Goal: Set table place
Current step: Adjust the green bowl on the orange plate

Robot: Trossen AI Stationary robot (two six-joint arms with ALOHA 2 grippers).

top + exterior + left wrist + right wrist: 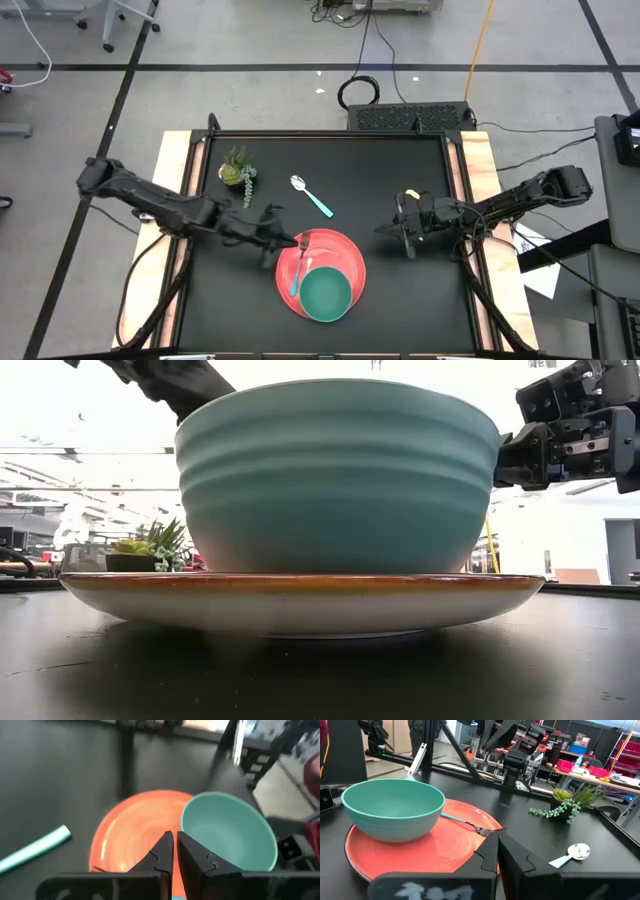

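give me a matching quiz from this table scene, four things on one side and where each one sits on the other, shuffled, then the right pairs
Things
1. teal bowl
2. fork
3. spoon
4. potted plant

Places
A. on the bare black table, off the plate, between the plant and the plate
B. near the table's far left corner in the high view
C. on the red plate, at its near side in the high view
D. lying on the plate beside the bowl, tines toward the left gripper

Pairs: 1-C, 2-D, 3-A, 4-B
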